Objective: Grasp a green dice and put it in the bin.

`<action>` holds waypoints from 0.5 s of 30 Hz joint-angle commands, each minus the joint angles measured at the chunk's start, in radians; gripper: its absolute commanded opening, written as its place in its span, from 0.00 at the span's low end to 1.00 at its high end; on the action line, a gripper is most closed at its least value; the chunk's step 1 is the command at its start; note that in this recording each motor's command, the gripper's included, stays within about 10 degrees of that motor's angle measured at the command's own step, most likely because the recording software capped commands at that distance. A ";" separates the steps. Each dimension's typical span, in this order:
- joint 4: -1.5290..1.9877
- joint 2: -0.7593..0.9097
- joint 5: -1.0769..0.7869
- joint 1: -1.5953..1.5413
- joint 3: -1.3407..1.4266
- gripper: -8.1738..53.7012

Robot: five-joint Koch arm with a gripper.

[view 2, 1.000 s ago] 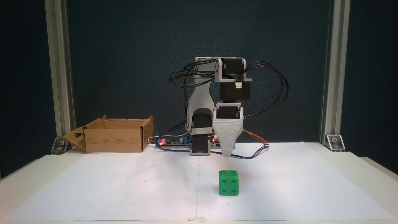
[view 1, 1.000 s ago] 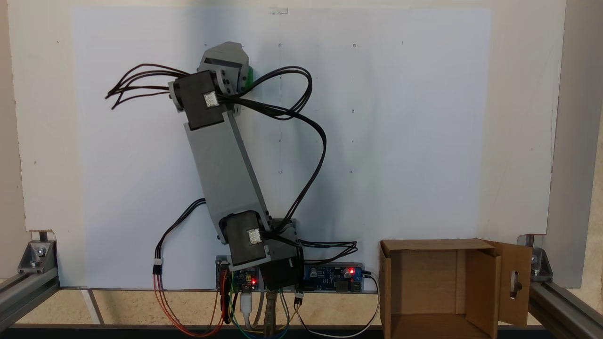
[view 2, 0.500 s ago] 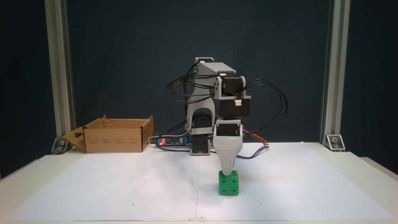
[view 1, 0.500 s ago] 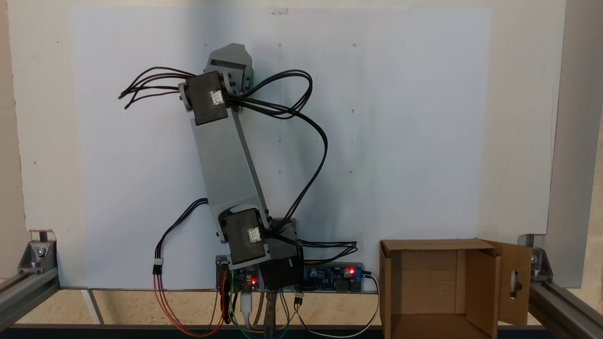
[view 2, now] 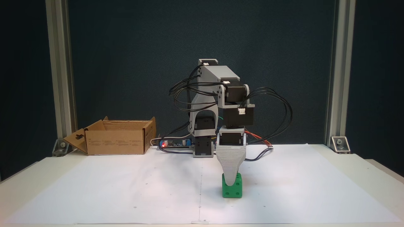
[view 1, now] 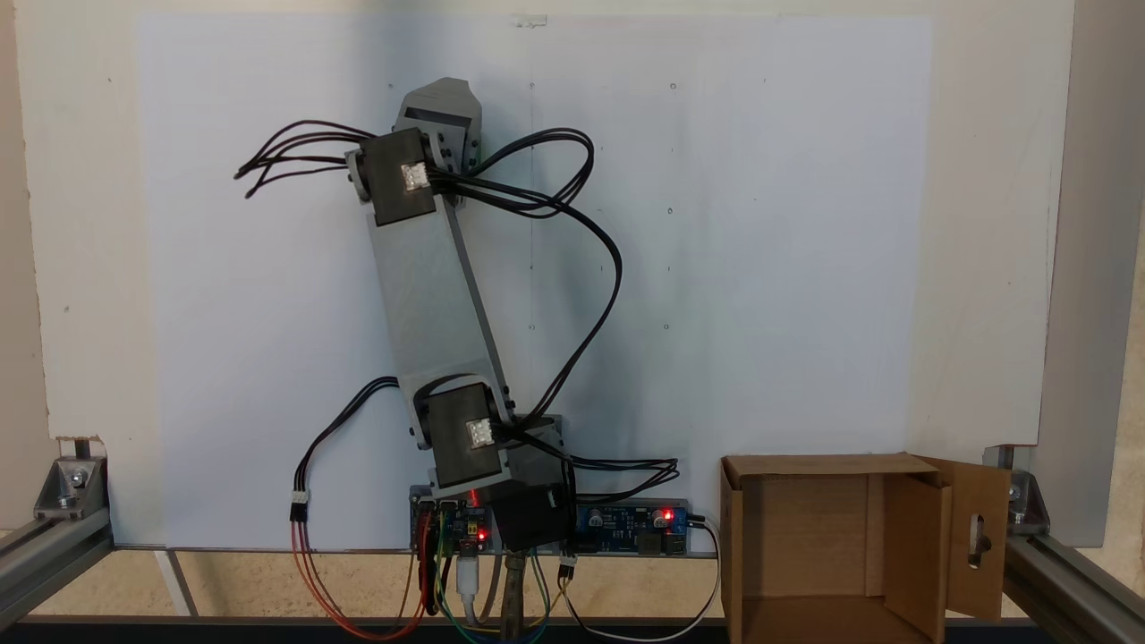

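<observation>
The green dice (view 2: 232, 191) sits on the white paper, a little right of centre in a fixed view from the front. My gripper (view 2: 232, 182) points down onto it at a slight tilt. Its grey ribbed front jaw covers the upper middle of the dice's near face. The other jaw lies behind it, so the opening between them cannot be read. From above, the gripper head (view 1: 438, 105) sits at the far end of the outstretched arm. The bin (view 2: 116, 145), an open cardboard box with a slotted flap, stands at the left rear of the front view and at the bottom right (view 1: 823, 463) from above.
Circuit boards (view 1: 626, 521) with red lights and loose cables lie at the arm's base (view 2: 202, 148). Black cable loops (view 2: 277, 110) hang beside the wrist. Aluminium posts (view 2: 60, 78) stand at both rear corners. White paper (view 2: 126, 189) covers the table.
The arm has lowered. The gripper tip went from hanging above the dice to down over it, with the front jaw now across its near face.
</observation>
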 commanded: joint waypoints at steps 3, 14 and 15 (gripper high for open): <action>-0.003 -0.006 0.061 0.002 -0.020 0.83; -0.003 -0.060 0.061 -0.005 -0.020 0.83; -0.003 -0.063 0.061 -0.003 -0.020 0.83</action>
